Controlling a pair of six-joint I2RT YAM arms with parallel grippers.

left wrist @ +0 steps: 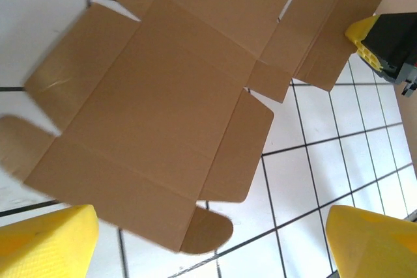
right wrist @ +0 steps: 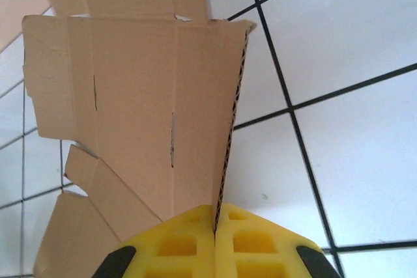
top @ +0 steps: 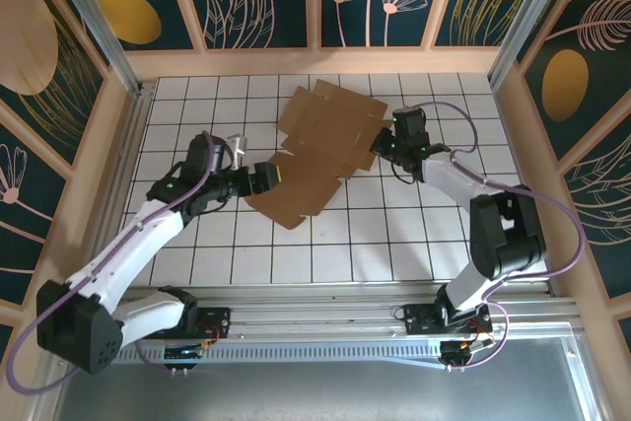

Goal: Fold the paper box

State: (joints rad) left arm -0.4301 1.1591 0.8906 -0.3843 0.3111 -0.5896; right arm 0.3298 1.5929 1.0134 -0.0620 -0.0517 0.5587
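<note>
The table [top: 296, 253] is a white tiled surface with dark grid lines, enclosed by wood-framed panels painted with leaves and flowers.

Top view: the paper box [top: 320, 150] lies as a flat die-cut sheet toward the far middle of the table, between the two arms. The left arm [top: 148, 224] reaches to its near-left corner. The right arm [top: 463, 184] meets its right edge.

Left wrist view: the paper box [left wrist: 163, 96] is spread on the tiles, with its creases, slots and flaps visible. The yellow fingers [left wrist: 45, 242] of the left jaws stand wide apart, released, with nothing between them. The near corner of the sheet lies just ahead.

Right wrist view: the right jaws are clenched on a side flap of the paper box [right wrist: 130, 109]. Its corrugated edge is pinched between the yellow pads [right wrist: 176, 245], and the flap appears raised off the tiles.

Handling: the sheet looks light, thin and moderately stiff. It should bend readily only along the scored lines and is likely to slide on the smooth tiles. Take hold at a flap edge, close to a crease, and keep the main panel pressed down while folding. Too hard a squeeze may crush the corrugation.
</note>
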